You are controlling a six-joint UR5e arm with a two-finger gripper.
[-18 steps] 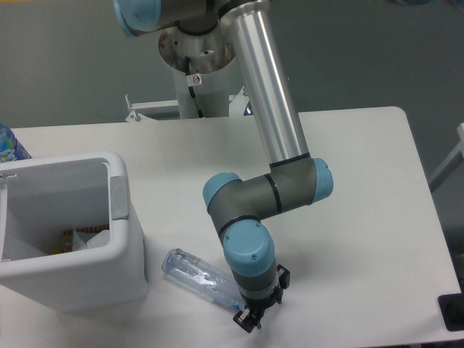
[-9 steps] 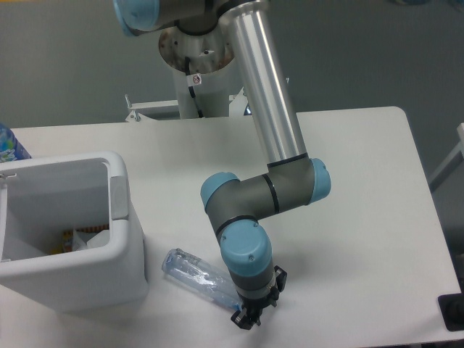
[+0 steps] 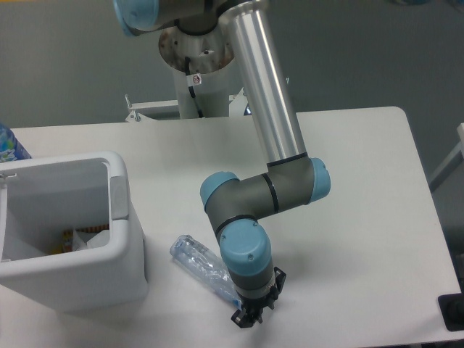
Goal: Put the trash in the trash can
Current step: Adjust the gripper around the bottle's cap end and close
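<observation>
Pincer [image 3: 248,315] low at the near edge of the surface [image 3: 362,217], beside the clear bottle [image 3: 201,262]; its opening cannot be told; trash can [image 3: 119,257] at left.

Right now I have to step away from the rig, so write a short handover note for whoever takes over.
Gripper: down at the table's front edge, at the near end of the clear bottle; the wrist hides its fingers, so a grip cannot be confirmed.
Clear bottle: low over the table, right of the trash can, far end pointing toward it.
White carton: something white already lies inside the can, likely this.
Done: carton apparently binned.
Left: secure the bottle, carry it over the can, release.
</observation>
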